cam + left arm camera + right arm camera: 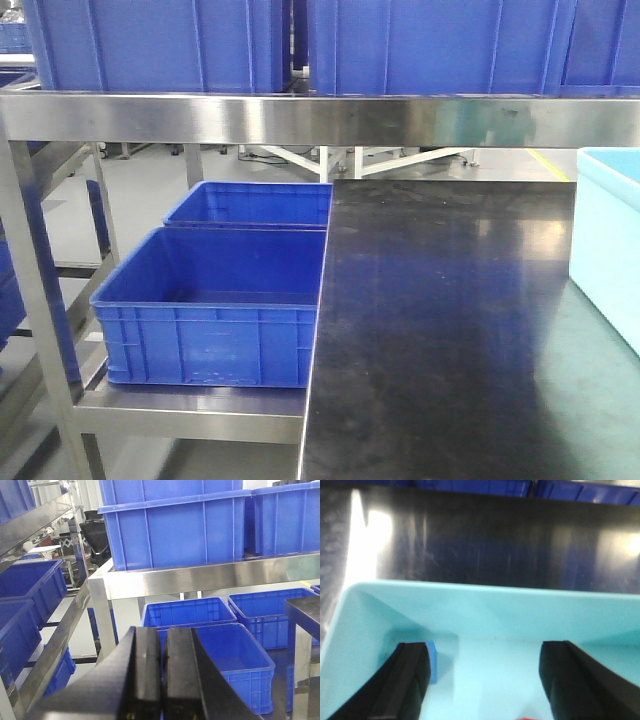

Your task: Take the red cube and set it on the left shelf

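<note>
Black fingers [410,680] of the right hand [484,650] spread wide over the pale cyan tray [470,589], whose far rim borders the dark worktop [440,330]. Only a red sliver of the red cube [535,718] shows at the bottom edge, between the fingers and nearer the right one; its facing and long axis cannot be told. A blue cube [433,661] sits just beside the other finger. The left hand [162,635] is pinched closed. The left shelf [190,412] carries blue bins [210,310], with open room above.
</note>
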Tool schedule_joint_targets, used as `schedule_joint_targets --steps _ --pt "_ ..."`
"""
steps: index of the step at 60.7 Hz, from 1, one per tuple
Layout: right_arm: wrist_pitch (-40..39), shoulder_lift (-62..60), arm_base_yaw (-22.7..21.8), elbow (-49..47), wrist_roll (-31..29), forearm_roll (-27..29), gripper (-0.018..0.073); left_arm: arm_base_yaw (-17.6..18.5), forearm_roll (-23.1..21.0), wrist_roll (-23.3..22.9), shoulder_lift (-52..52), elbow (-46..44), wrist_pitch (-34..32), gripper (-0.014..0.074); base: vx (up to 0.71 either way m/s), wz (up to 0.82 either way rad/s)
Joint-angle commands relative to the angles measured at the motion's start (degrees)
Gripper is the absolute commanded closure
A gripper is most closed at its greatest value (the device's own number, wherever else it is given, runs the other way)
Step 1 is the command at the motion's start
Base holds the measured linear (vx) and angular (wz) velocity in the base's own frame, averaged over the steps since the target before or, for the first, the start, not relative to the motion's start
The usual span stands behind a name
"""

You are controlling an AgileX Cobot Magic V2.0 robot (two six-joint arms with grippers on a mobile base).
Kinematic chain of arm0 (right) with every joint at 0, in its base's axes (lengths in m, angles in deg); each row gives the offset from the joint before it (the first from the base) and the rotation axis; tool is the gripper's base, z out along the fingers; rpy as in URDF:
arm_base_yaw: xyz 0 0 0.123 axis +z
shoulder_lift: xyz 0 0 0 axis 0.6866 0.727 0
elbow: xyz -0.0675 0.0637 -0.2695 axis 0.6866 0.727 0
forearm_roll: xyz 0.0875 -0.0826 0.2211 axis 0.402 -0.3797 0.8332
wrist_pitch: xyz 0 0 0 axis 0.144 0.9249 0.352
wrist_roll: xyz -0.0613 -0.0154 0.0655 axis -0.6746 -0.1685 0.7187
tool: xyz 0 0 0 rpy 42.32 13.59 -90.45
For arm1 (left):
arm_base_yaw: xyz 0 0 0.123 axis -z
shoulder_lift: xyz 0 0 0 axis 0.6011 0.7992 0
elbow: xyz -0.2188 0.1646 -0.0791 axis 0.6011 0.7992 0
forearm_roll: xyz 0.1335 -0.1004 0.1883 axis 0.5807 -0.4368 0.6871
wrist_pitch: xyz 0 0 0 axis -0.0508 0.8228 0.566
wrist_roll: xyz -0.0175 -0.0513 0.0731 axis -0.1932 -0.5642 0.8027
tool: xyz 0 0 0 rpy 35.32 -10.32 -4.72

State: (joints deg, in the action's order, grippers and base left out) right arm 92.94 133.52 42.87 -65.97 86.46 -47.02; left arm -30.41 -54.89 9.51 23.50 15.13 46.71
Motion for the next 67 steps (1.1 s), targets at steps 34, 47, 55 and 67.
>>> schedule_joint_targets --steps 34,47,55,67 --pt "4.3 -0.1 -9.6 -2.1 -0.3 -3.0 -0.0012 0.3 -0.1 0.1 0.5 1.3 -4.8 0.0491 0.0 0.0" --pt "4.9 2.5 -10.4 -1.5 -0.3 -3.0 -0.0012 0.3 -0.1 0.1 0.5 1.3 -4.8 0.0491 0.02 0.1" --pt "7.0 4.5 -10.5 -1.4 -0.3 -3.0 -0.0012 0.3 -0.1 0.1 0.5 1.3 -4.8 0.0491 0.0 0.0" --pt "7.5 6.9 -12.2 -1.4 -0.3 -3.0 -0.0012 0.3 -0.1 0.1 0.5 1.3 -4.8 0.0491 0.0 0.0"
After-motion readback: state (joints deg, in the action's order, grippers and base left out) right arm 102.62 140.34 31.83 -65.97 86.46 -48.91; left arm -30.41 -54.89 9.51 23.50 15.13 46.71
